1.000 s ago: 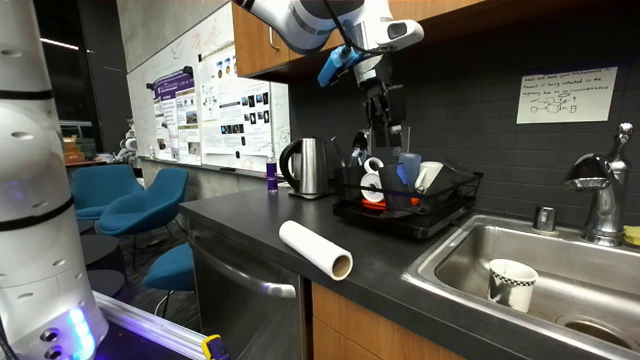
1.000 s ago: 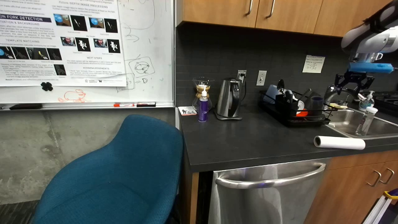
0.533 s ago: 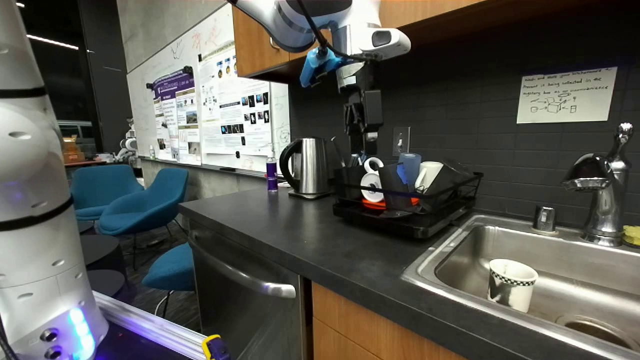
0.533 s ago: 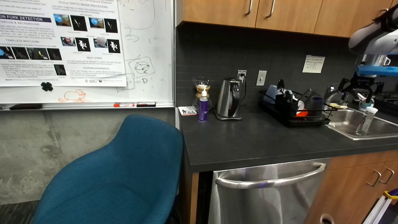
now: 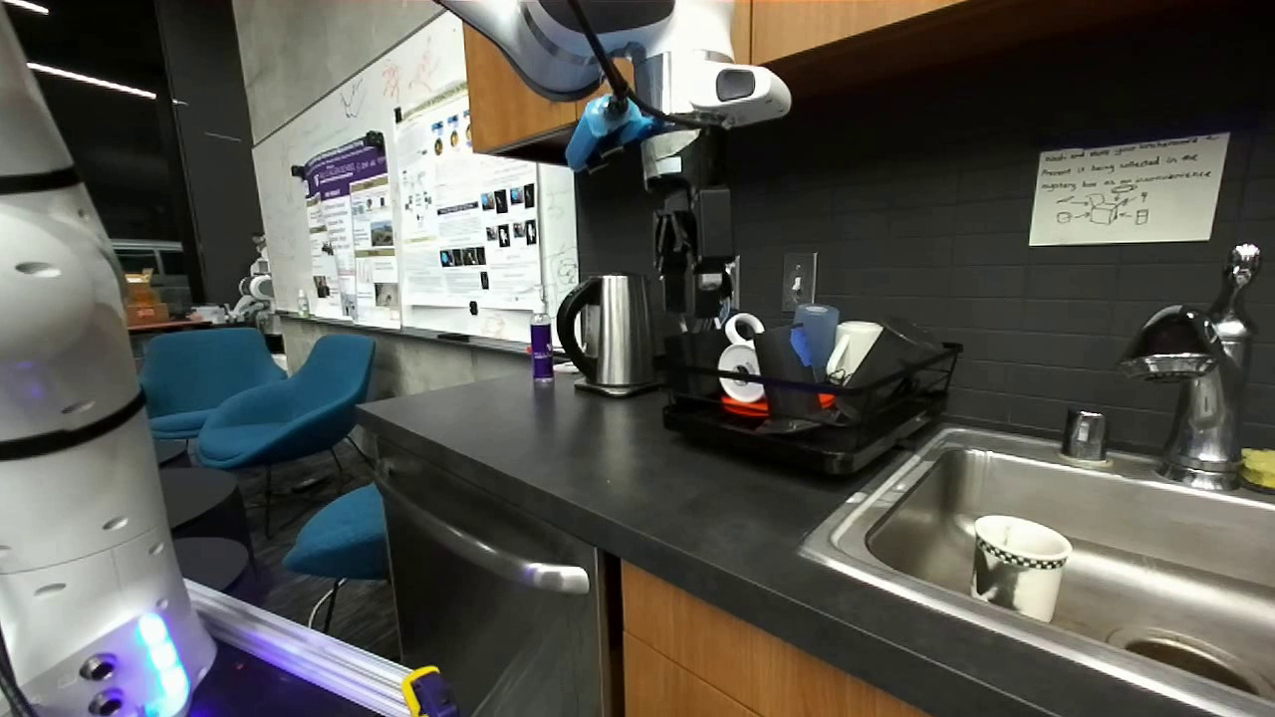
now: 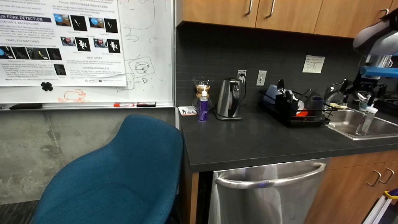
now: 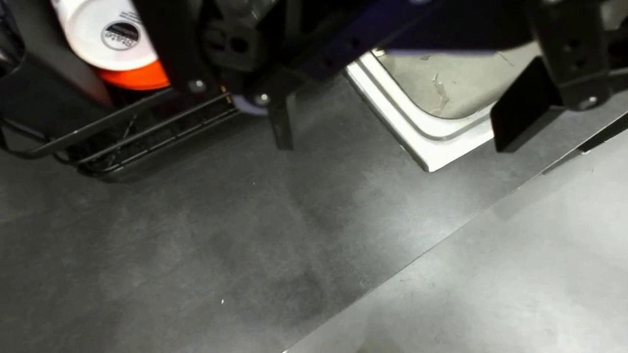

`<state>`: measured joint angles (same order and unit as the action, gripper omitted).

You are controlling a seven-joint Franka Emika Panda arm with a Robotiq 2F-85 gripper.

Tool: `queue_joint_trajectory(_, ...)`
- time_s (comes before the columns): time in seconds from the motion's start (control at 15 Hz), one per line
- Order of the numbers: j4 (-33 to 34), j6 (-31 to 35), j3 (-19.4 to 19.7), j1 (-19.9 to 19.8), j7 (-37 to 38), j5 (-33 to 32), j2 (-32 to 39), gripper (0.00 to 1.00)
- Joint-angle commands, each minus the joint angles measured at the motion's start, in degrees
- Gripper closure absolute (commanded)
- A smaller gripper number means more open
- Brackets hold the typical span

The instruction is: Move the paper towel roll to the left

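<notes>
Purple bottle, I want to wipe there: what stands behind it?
In an exterior view, a glass carafe, tan at the neck. The purple bottle covers the carafe's lower middle, hiding that part.

White arm (image 5: 75, 368) — black cable (image 5: 595, 47), squared black fingers (image 7: 525, 107)

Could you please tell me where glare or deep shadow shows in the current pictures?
Wrist view: a pale glare patch on the counter, the sink rim washed nearly white, the pincer mostly dark; in an exterior view, pale reflections streak the dishwasher door; in both exterior views, the wall darkens beneath the cabinets.
</notes>
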<state>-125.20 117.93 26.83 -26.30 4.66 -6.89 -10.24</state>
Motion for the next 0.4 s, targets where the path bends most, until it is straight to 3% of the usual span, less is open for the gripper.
queue_joint_trajectory(0.0, -2.34, -1.23, -1.23, 0.56, -2.69, -0.32, -3.69, 0.0)
queue_joint_trajectory(0.33, -1.67, -0.91, -2.13, 1.07, -2.66, 0.08, -2.47, 0.0)
